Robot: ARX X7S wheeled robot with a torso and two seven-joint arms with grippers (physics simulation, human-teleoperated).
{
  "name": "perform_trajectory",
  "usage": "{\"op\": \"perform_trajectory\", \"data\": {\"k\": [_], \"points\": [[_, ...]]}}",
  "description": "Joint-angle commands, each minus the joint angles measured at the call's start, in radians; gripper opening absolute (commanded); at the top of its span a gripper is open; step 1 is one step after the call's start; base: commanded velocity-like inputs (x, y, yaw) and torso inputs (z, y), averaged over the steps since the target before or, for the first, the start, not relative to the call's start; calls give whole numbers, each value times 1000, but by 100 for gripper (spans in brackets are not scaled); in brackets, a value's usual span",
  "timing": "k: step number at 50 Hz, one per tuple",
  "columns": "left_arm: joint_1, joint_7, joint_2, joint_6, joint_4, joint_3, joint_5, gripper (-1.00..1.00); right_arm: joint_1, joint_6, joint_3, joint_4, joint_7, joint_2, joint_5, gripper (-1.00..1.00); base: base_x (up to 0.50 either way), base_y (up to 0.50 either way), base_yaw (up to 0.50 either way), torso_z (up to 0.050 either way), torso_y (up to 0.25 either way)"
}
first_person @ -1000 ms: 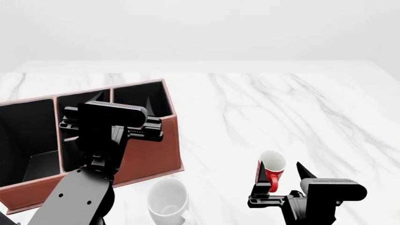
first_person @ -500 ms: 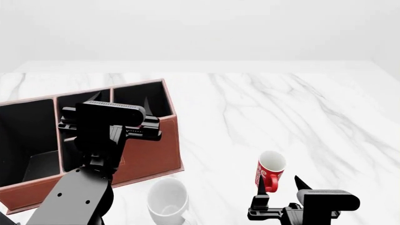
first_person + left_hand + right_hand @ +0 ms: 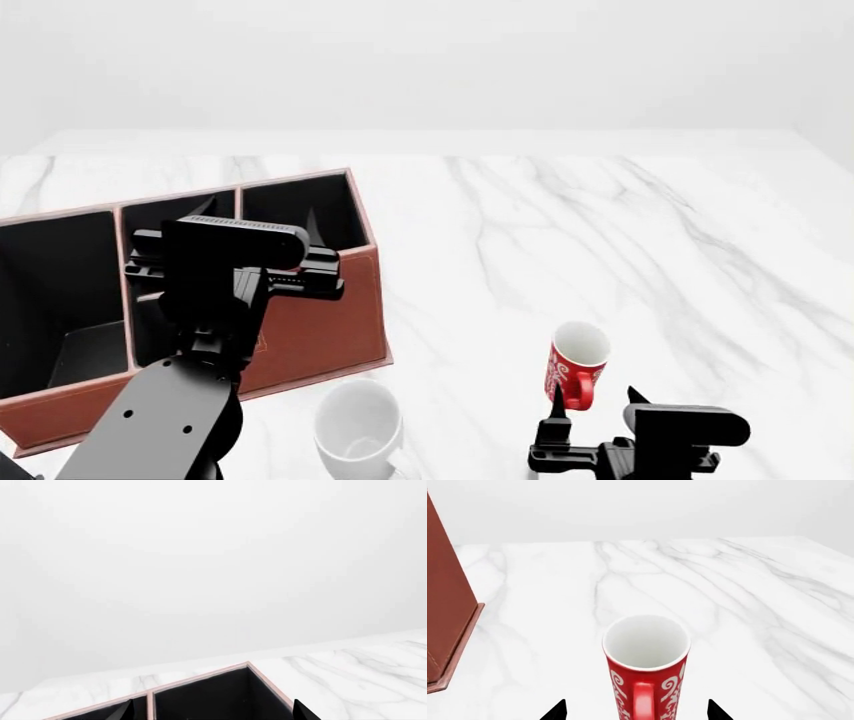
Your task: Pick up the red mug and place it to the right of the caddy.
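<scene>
Head view: white mug sits between caddy and red mug. Right wrist shows my right hand spread, empty, straddling it; left hand spread, empty.

The red mug stands upright on the white marble table, its white inside facing up and its red handle turned toward me. The right gripper has its two black fingertips spread on either side of the mug's handle, not touching it. The reddish-brown caddy stands well apart to the left.
</scene>
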Motion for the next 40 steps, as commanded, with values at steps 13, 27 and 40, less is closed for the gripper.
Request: {"op": "perform_trajectory", "data": {"k": [13,27,40], "points": [[4,-9,-7,10,-7,2,-12,100,45,5,-20,91,14,1,-14,100,0,0,0,0,0],[9,-14,-12,17,-12,1,-18,100,123,-30,-31,267,-1,-18,-17,100,0,0,0,0,0],[13,-19,-15,24,-19,5,-22,100,138,-45,-54,294,-10,-16,-25,-100,0,0,0,0,0]]}}
